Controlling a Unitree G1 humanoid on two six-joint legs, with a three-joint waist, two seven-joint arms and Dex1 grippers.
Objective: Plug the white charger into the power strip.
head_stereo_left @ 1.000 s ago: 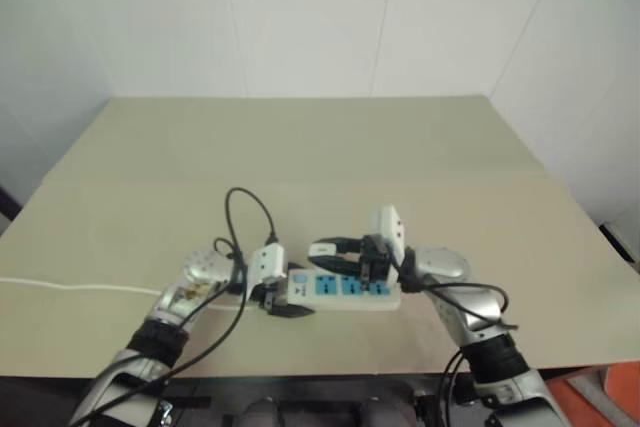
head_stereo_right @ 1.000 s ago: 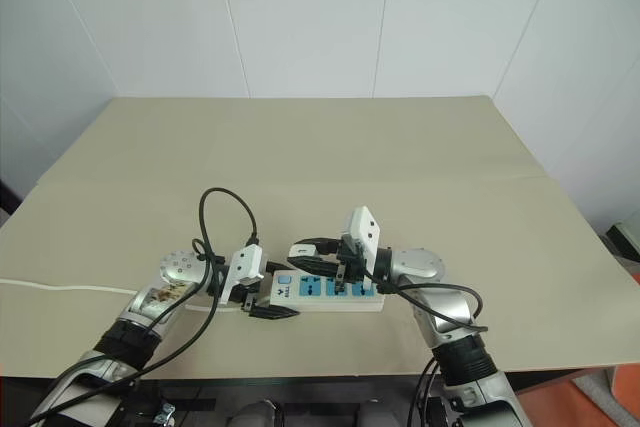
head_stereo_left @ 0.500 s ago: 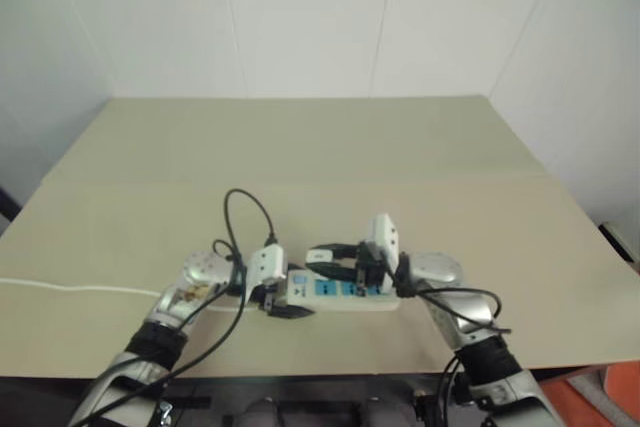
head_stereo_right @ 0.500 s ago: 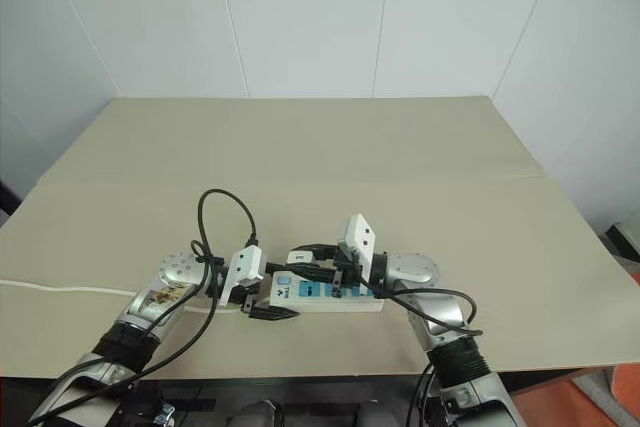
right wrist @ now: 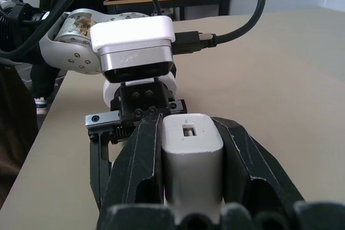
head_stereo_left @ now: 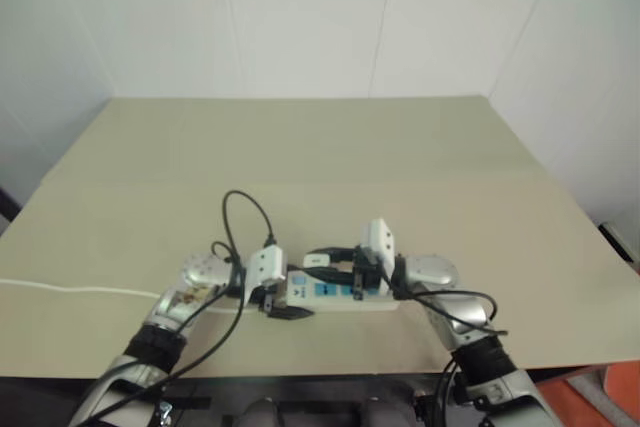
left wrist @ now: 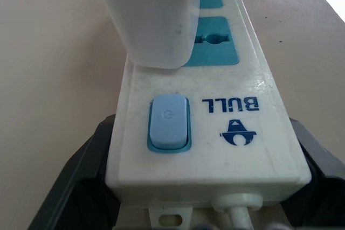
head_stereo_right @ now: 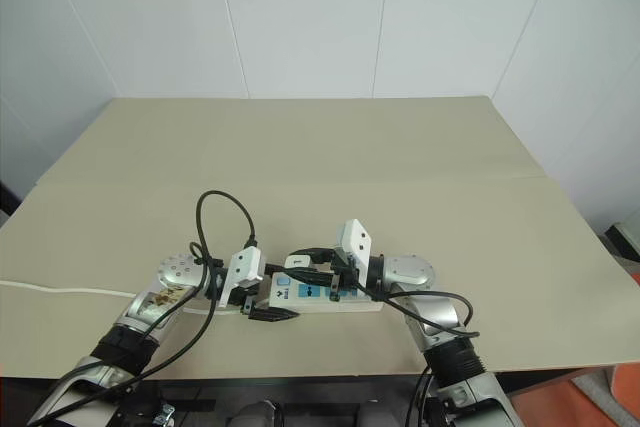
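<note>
The power strip [head_stereo_right: 322, 294] lies flat near the front edge of the beige counter [head_stereo_right: 400, 167], its long side running left to right, with blue socket panels along its top. The left gripper [head_stereo_right: 268, 304] reaches in from the left and its black fingers [left wrist: 81, 171] are clenched on the strip's switch end, one on each long side. In the left wrist view that end carries a pale blue rocker switch [left wrist: 168, 122] and a blue printed logo [left wrist: 230, 103], with a blue socket panel [left wrist: 215, 41] just beyond.

The right gripper [head_stereo_right: 305, 260] comes in from the right, pointing left and roughly level above the strip. Its fingers [right wrist: 143, 160] are closed on the white charger [right wrist: 191, 157], one pressed against each side. The charger sits directly over the strip close to the switch end; in the left wrist view its rounded lower corner [left wrist: 153, 20] meets the strip's top face just past the switch, though whether the prongs are in a socket cannot be told.

A thin white cord [head_stereo_right: 60, 287] trails off to the left across the counter.
</note>
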